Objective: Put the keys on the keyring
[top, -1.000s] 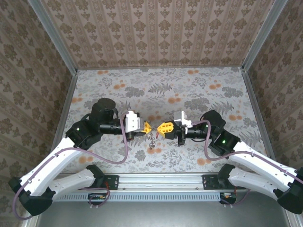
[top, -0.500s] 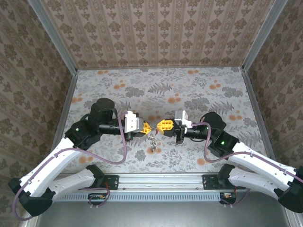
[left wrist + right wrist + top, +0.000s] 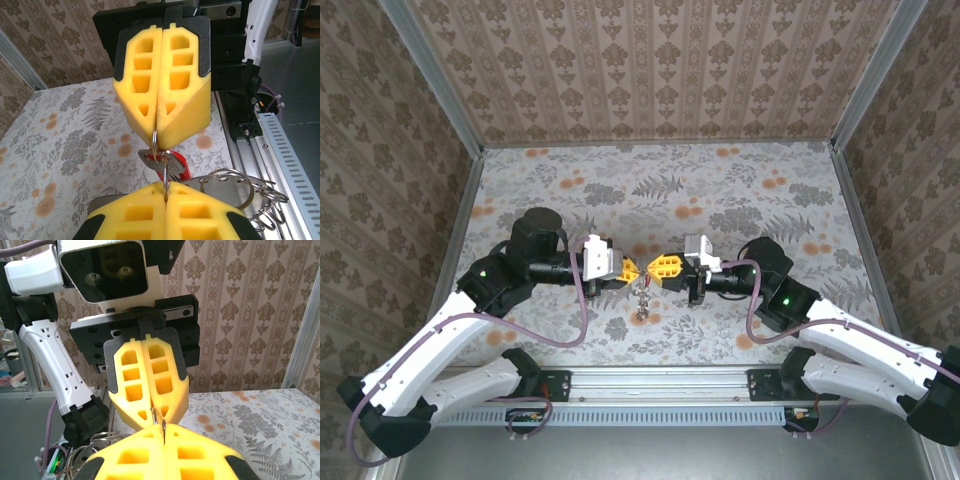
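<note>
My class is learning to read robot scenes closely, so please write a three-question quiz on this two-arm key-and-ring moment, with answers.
1. True or false: the left gripper and right gripper are both shut, tips facing each other.
2. The tag beside the silver key is: A blue, B red, C green.
3. What thin thing does each gripper pinch?
Key: 1 true; 2 B; 3 a ring.

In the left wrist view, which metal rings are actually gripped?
Two thin rings, seen edge-on, one pinched in each gripper. The wider silver rings hang at lower right, outside both grips.
</note>
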Tool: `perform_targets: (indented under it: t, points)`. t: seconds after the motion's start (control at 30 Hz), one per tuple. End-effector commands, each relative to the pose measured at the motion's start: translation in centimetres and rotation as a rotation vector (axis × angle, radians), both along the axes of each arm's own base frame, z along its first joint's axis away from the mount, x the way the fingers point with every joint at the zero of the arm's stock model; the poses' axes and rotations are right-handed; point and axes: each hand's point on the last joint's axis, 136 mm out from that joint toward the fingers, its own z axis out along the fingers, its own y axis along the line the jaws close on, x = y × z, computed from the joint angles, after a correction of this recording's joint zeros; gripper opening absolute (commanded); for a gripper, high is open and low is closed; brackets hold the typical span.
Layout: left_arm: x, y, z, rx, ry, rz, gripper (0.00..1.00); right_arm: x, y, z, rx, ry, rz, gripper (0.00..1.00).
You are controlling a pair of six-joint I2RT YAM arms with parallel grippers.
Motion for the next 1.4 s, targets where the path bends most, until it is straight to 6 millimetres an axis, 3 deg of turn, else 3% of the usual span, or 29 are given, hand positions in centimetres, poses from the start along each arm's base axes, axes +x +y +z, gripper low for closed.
perform_targets:
  t: [0.0, 0.5, 1.37]
  points:
    - [-0.35, 0.18, 1.40, -0.050, -0.017, -0.011, 0.00, -0.73, 0.18, 1.39, 0.027, -0.038, 0.033, 0.00]
    - [-0.30, 0.21, 1.38, -0.048, -0.017, -0.008, 0.00, -0.85, -0.57, 2.12, 0.034, -0.069, 0.002, 0.00]
    - [-0.36, 0.23, 1.52, -0.051, -0.020, -0.011, 0.00, -0.32, 0.32, 1.72, 0.027, -0.061, 0.015, 0.00]
